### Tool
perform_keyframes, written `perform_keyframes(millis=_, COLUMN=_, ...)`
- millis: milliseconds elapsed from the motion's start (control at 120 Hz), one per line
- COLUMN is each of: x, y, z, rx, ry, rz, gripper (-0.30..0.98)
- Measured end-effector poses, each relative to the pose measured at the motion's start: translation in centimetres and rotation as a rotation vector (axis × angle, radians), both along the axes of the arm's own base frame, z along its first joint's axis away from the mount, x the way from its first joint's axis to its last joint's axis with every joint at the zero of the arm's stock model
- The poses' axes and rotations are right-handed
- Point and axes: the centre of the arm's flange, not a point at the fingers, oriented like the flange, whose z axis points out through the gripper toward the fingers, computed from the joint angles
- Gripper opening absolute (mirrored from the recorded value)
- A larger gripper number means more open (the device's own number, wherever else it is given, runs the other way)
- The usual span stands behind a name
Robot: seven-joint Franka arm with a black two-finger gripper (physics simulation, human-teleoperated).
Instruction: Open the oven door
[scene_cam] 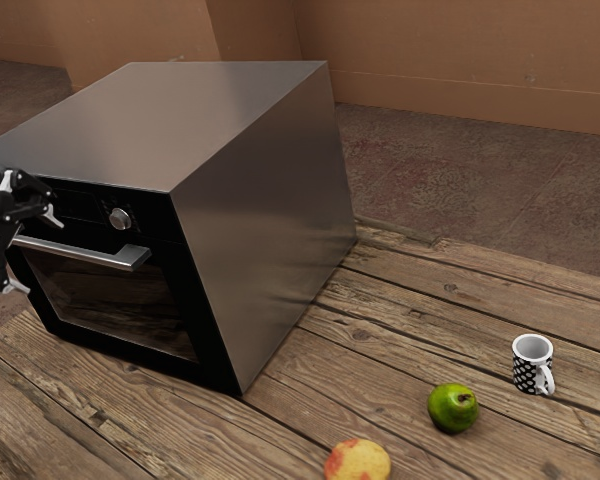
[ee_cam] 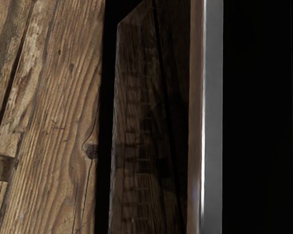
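The oven door is closed, sitting flush against the front of the oven on the worktop, with no gap along its edge. The pincer stands wide open at the door, by the end of the handle farther from the knob, one finger above the bar and one below. It has hold of nothing; whether either finger touches the bar cannot be told. In the wrist view the bar runs lengthwise across the door's front, close to the hand.

So the reach looks mostly done, and the opening itself has not begun. What is left, by judgement, is closing on the bar, drawing it away from the oven and swinging the door fully open.
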Motion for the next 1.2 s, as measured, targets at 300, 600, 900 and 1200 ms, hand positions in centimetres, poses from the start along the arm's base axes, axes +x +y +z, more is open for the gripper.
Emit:
perform_keyframes(millis=300, x=0.6, y=0.4, z=-1.8, rx=0.026, ry=0.000, rz=-0.054, gripper=0.69)
perform_keyframes(millis=600, x=1.0, y=0.8, z=-3.0, rx=0.039, ry=0.010, rz=-0.083, gripper=0.69)
perform_keyframes(millis=900, x=1.1, y=1.1, z=-4.3, rx=0.044, ry=0.023, rz=-0.098, gripper=0.69)
perform_keyframes(millis=1200, x=-4.1, y=0.6, z=-6.3, rx=0.043, ry=0.005, rz=-0.061, gripper=0.69)
